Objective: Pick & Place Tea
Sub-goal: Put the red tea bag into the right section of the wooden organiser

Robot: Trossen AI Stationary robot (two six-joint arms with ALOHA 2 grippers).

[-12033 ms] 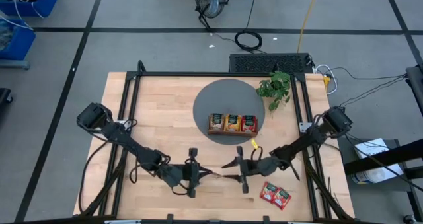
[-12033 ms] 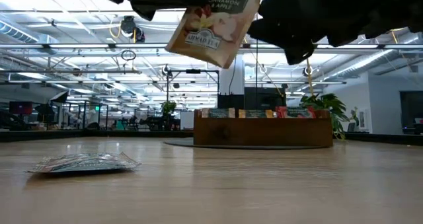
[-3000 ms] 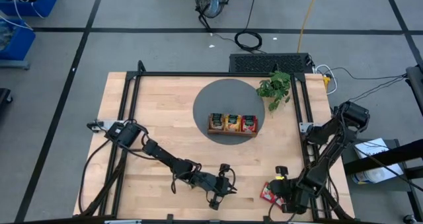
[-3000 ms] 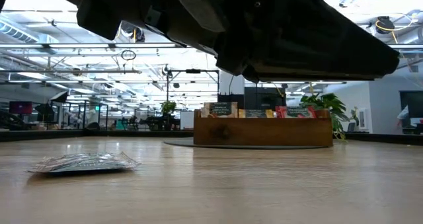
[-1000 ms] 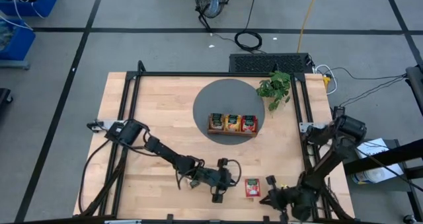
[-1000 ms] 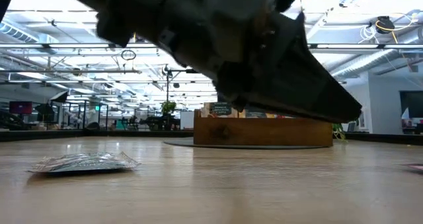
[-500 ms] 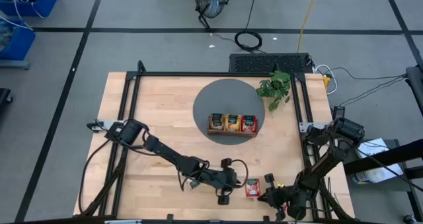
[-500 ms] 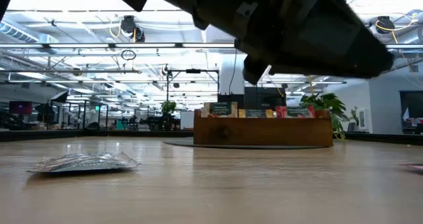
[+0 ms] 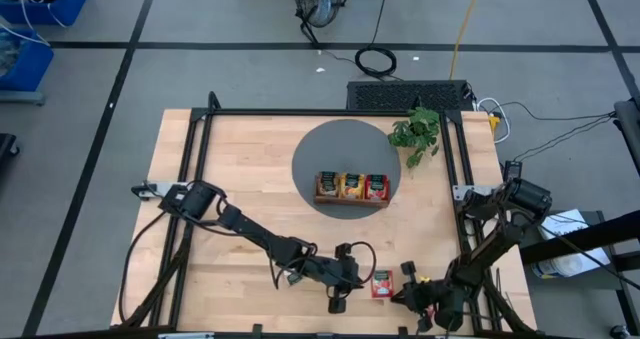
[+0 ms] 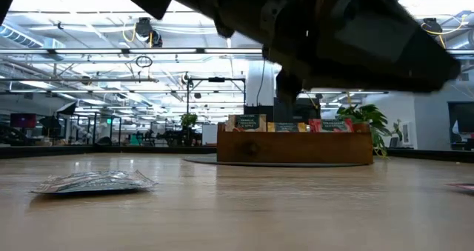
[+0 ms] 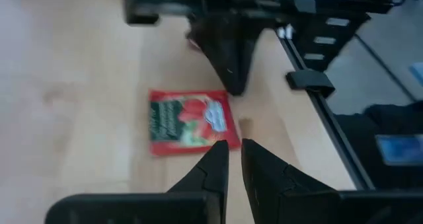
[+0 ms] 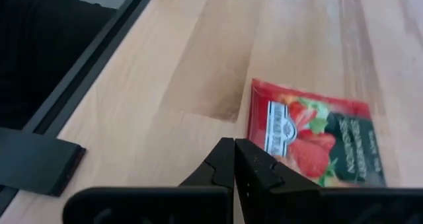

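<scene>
Item: one red tea sachet (image 9: pixel 381 284), flat on the wooden surface (image 9: pixel 240 179) at lower centre-right of the high view, label up, apart from everything else. We judge the step in hand to be its pickup by the left claw (image 9: pixel 347 277), which sits just to the sachet's left in the high view; in the left wrist view the same sachet (image 11: pixel 188 121) lies just ahead of that claw's tips (image 11: pixel 234 151), not between them. Those fingers stand nearly closed, a thin gap only, holding nothing. To do this well, we would have the claw open wider, come down over one edge of the sachet and pinch the edge, since a thin flat packet gives little to grip and may slide on the wood. The right claw (image 9: pixel 408 297) sits just right of the sachet, near the lower edge of the high view; it is fully closed and empty, with the sachet (image 12: pixel 315 139) just past its tips (image 12: pixel 234 151) in the right wrist view. Further out: the wooden tray (image 9: pixel 352 198) at mid-frame on a dark round mat (image 9: pixel 320 149), already stocked with sachets; a green plant (image 9: pixel 417 134) to its upper right. In the low view a silvery packet (image 10: pixel 94 181) lies at lower left on the surface.
</scene>
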